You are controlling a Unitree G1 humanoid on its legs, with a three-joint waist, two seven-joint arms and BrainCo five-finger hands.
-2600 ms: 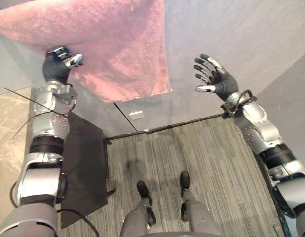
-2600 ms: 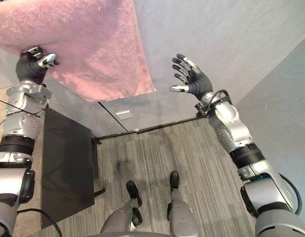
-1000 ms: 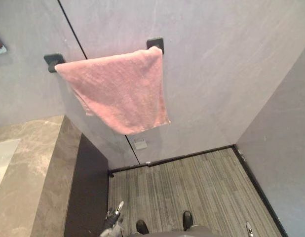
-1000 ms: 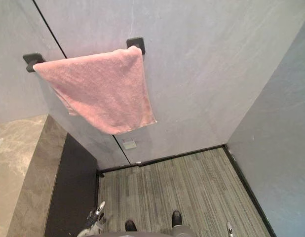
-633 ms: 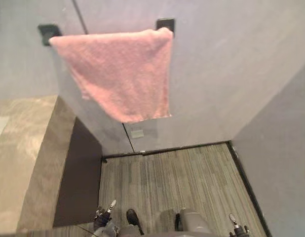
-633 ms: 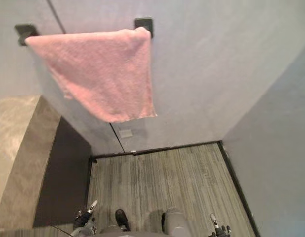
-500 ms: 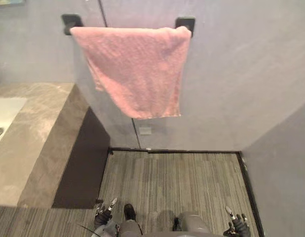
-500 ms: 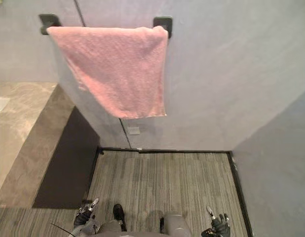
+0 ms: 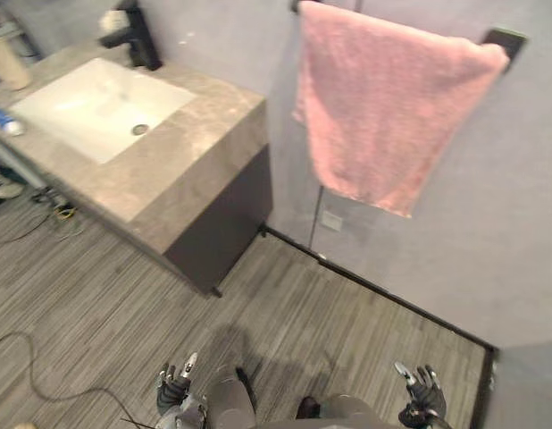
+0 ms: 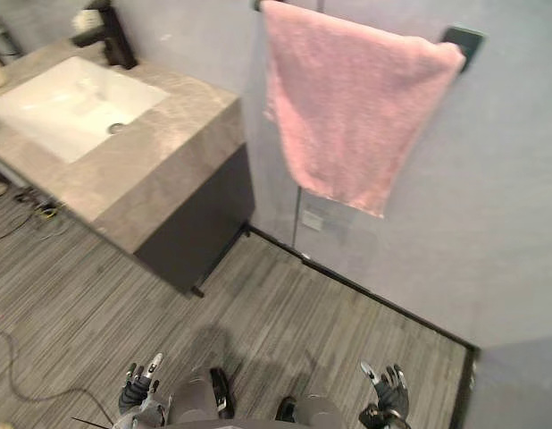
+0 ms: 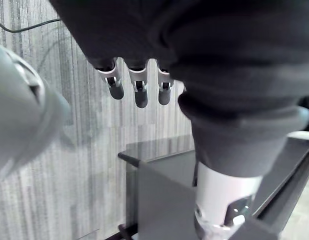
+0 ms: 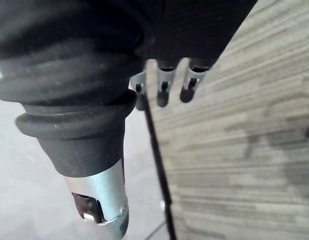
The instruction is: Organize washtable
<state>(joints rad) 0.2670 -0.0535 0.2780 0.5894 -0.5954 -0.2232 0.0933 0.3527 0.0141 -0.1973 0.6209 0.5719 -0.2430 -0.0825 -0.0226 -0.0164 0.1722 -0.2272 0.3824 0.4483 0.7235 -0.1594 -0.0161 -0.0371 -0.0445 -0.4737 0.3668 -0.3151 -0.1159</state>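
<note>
A pink towel (image 9: 383, 107) hangs spread over a wall bar with a black bracket (image 9: 506, 40) at the upper right. The stone washtable (image 9: 182, 152) stands at the upper left, with a white sink (image 9: 97, 103) and a black faucet (image 9: 133, 31). A pale bottle (image 9: 6, 58) and a small blue thing (image 9: 4, 121) rest near its far left end. My left hand (image 9: 173, 389) and right hand (image 9: 419, 393) hang low over the floor, far from the table. Both hold nothing, with straight fingers (image 11: 139, 92) (image 12: 164, 92) in their wrist views.
A dark cabinet (image 9: 218, 223) fills the space under the washtable's near end. Striped grey flooring (image 9: 285, 304) spreads between me and the wall. Loose cables (image 9: 53, 210) lie on the floor beneath the table's left part. A small wall socket (image 9: 330, 220) sits below the towel.
Both hands came down from the towel and now hang low. The camera has swung left, bringing the sink and faucet into view.
</note>
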